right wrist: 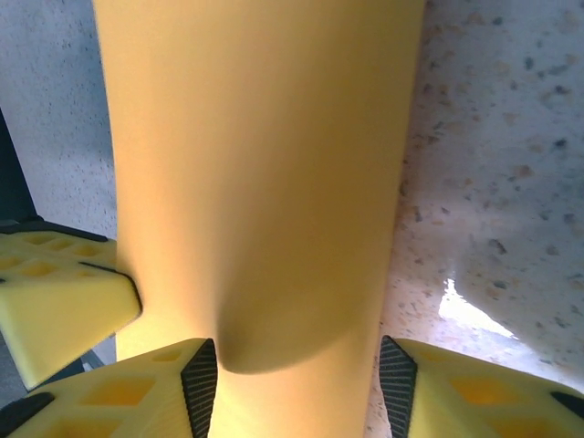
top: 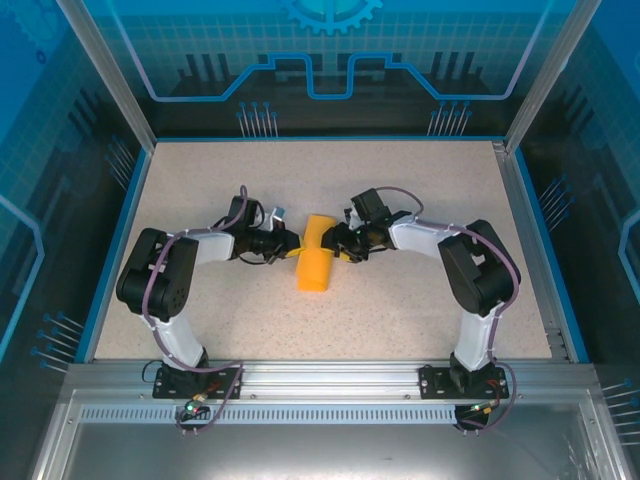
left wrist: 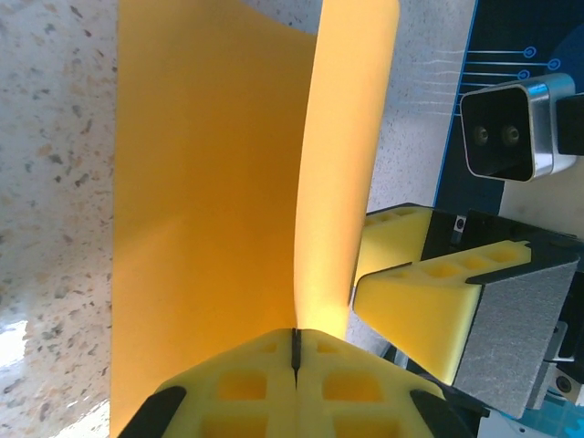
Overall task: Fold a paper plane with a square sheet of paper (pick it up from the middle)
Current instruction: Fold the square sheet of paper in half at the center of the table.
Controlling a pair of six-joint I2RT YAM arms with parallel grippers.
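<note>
The square sheet of paper (top: 315, 265) lies folded over into a long orange-yellow band at the middle of the table. My left gripper (top: 290, 243) meets it from the left and is shut on its edge. In the left wrist view the left gripper (left wrist: 295, 342) has its pads pressed together, and the paper (left wrist: 210, 210) rises from them in a curved fold. My right gripper (top: 335, 245) comes in from the right. In the right wrist view the right gripper (right wrist: 298, 388) is open, its pads standing either side of the bulging paper (right wrist: 265, 164).
The speckled table (top: 420, 190) has a blue raised rim and metal frame posts around it. Both yellow fingers of the right gripper (left wrist: 429, 301) and its wrist camera (left wrist: 506, 132) sit close beside the left jaws. A left finger (right wrist: 55, 301) shows at the lower left.
</note>
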